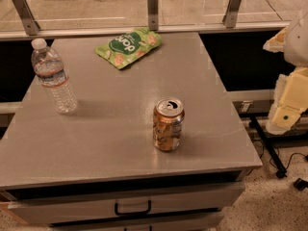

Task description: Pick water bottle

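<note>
The water bottle (pixel 53 78) is clear and ribbed, with a white cap and a white-and-red label band. It stands upright near the left edge of the grey table (pixel 110 148). My gripper (pixel 285 113) is a cream-coloured assembly at the far right of the view. It is off the table's right side and well above the tabletop. It is far from the bottle and touches nothing.
A bronze drink can (pixel 168 124) stands upright, right of the table's centre and towards the front. A green snack bag (pixel 127 46) lies flat at the back. A metal rail with glass panels (pixel 153 8) runs behind the table. Drawers with a black handle (pixel 132 208) sit below the front edge.
</note>
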You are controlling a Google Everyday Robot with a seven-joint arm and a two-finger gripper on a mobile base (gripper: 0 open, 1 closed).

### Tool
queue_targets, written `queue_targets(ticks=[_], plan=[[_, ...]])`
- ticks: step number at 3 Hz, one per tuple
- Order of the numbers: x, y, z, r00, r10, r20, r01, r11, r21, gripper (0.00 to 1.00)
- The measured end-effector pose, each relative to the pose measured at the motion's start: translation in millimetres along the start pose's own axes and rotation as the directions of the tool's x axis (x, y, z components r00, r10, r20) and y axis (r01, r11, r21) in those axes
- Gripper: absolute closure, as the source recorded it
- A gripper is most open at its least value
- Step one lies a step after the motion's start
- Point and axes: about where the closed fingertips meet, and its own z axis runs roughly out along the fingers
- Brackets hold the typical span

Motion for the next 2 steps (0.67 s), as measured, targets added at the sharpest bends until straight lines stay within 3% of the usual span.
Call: queue_targets(ticks=[1,2], plan=[[-0.1,-0.1,0.0,1.000,0.000,0.000,0.000,1.0000,0.000,0.00],[-47.2,-24.1,13.0,0.993,-0.070,0.091,0.069,0.9975,0.011,0.00]])
